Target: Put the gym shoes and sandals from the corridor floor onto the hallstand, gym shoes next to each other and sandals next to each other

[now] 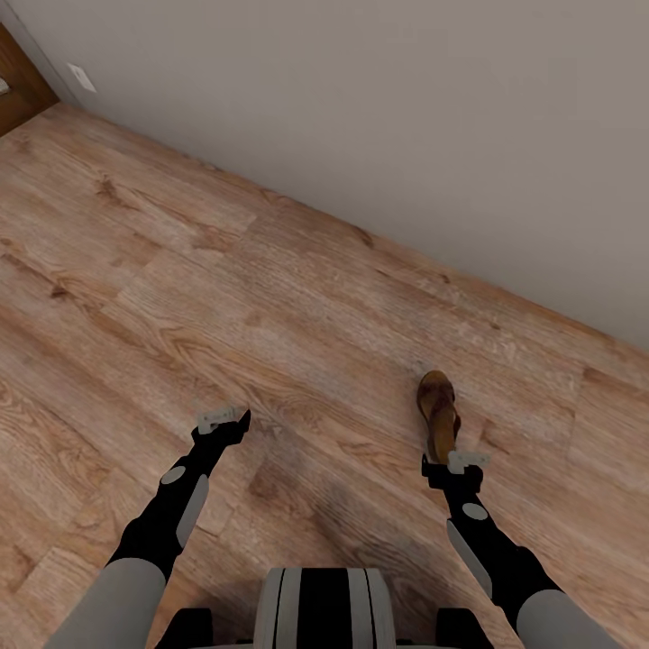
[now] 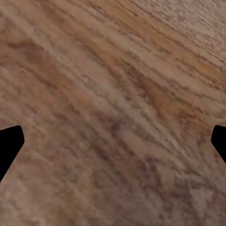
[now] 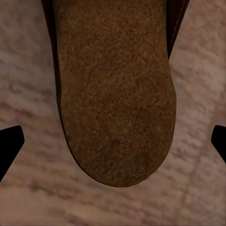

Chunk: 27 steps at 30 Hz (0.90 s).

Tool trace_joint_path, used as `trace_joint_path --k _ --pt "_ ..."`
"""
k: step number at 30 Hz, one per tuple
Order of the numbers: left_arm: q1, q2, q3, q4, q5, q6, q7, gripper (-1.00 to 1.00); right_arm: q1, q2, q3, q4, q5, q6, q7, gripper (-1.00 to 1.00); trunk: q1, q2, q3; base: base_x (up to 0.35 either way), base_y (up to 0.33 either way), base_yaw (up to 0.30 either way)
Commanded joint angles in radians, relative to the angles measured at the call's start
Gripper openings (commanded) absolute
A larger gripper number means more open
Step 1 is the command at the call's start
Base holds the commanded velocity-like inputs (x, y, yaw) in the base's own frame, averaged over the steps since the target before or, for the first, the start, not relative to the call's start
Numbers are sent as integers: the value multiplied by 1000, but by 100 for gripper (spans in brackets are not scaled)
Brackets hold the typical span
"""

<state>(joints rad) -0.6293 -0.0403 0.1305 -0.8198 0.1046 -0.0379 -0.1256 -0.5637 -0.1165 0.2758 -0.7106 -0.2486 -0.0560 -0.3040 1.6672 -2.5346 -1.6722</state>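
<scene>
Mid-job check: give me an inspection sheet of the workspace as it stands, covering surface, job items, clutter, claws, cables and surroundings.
Surface: wood-plank corridor floor, visible grain, meeting the wall.
Job's things: one brown sandal lying flat on the floor just ahead of the right claw; its tan insole sits between that claw's fingertips in the right wrist view.
Clutter: nothing seen.
Claws: left claw open over bare floor, holding nothing; right claw open above the sandal's rounded end, not gripping it.
Cables: nothing seen.
Surroundings: plain grey wall with a white outlet plate; darker wooden surface at far left.
</scene>
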Motion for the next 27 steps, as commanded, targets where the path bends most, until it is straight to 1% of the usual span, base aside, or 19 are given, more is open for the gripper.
trace_joint_path --k 1,4,12,27 --pt "-1 -1 5 1 10 0 -9 100 -1 -2 8 0 -11 -5 -8 100 0 0 -1 0 0 0" --pt "-1 -1 5 1 10 0 -9 100 -1 -2 8 0 -11 -5 -9 100 0 0 -4 0 0 0" --pt "-1 -1 5 1 10 0 -9 100 -1 -2 8 0 -11 -5 -9 100 3 -2 -45 0 0 0" --pt "-1 -1 5 1 10 0 -9 100 -1 -2 8 0 -11 -5 -9 100 3 -2 -47 0 0 0"
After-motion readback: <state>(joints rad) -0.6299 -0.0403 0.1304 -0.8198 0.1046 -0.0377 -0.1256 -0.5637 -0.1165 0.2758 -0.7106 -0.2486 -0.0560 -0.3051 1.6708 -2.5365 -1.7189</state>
